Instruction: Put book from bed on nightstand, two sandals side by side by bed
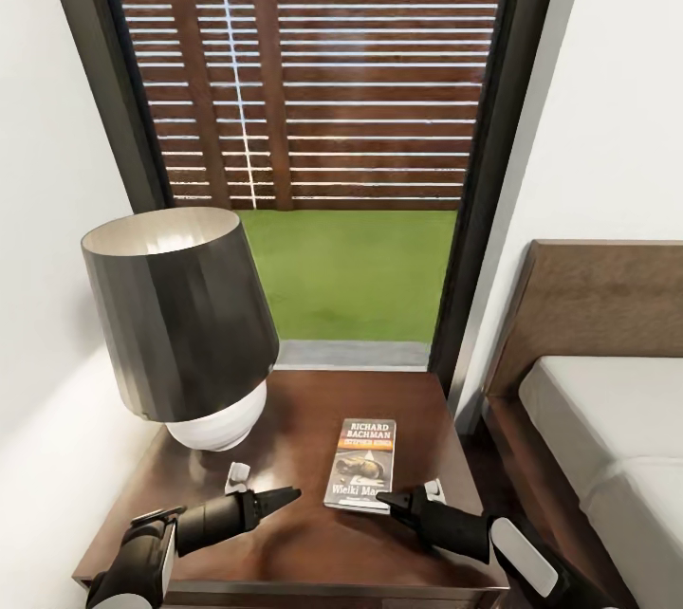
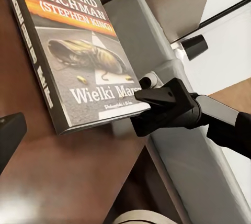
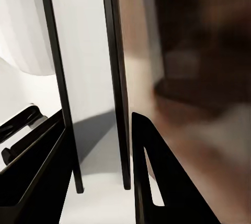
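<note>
Item one — the book (image 1: pixel 361 465): a thin paperback held face up by the right pincer just above the nightstand (image 1: pixel 304 543), right of centre over its top, near the front edge. The cover reads "RICHARD BACHMAN" above an orange band and a greyish picture. In the left wrist view the book (image 2: pixel 78 51) shows close up, with further lettering and a worn shoe in the cover picture.

Item two — the lamp (image 1: pixel 180 324): dark grey shade on a white rounded base, standing on the far left part of the nightstand top, well apart from the book.

Item three — the left pincer (image 1: pixel 266 498): hovering low over the near left part of the nightstand, pointing right toward the book, fingers wide apart with nothing between them.

Item four — the right pincer (image 1: pixel 403 501): at the book's near right corner, gripping the book's edge; the fingers are apart, with the book between them. In the left wrist view the right pincer (image 2: pixel 157 98) lies against that same corner.

Item five — the bed (image 1: pixel 607 419): to the right of the nightstand, dark wood headboard and light grey mattress.

Item six — the window (image 1: pixel 313 116): a tall black-framed pane beyond the nightstand, with a brown slatted fence and green grass outside.
</note>
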Tool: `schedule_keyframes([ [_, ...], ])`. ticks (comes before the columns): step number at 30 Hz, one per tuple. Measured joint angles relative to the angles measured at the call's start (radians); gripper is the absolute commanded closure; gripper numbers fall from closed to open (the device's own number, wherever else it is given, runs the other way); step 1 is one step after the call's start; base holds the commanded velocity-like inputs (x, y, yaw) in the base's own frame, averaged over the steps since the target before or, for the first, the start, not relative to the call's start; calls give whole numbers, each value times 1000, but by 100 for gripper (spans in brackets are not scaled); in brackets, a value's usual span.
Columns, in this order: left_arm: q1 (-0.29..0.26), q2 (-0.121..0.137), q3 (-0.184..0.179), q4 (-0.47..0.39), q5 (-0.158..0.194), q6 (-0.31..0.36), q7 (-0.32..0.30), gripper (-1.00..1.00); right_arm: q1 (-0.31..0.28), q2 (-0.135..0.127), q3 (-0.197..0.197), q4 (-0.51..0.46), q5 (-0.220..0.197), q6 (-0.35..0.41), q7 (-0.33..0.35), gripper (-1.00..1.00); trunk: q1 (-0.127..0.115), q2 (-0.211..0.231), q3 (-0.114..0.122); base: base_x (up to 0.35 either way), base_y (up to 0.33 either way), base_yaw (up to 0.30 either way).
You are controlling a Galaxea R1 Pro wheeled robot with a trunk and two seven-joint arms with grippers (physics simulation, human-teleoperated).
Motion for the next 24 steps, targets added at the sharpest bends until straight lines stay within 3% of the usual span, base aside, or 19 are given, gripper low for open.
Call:
schedule_keyframes([
  [5,0,0,0,0,0,1,0,-100,0,0,0,0,0,0,0,100,0,0,0,0,0,0],
  [9,0,0,0,0,0,1,0,-100,1,0,1,1,7,-1,-7,100,-2,1,15,0,0,0],
  [19,0,0,0,0,0,0,0,-100,1,0,1,1,9,-2,-7,100,-2,1,15,0,0,0],
  [20,0,0,0,0,0,0,0,-100,1,0,1,1,9,-2,-7,-100,-2,1,15,0,0,0],
  [24,0,0,0,0,0,0,0,-100,1,0,2,1,10,-1,-7,-100,-2,1,15,0,0,0],
])
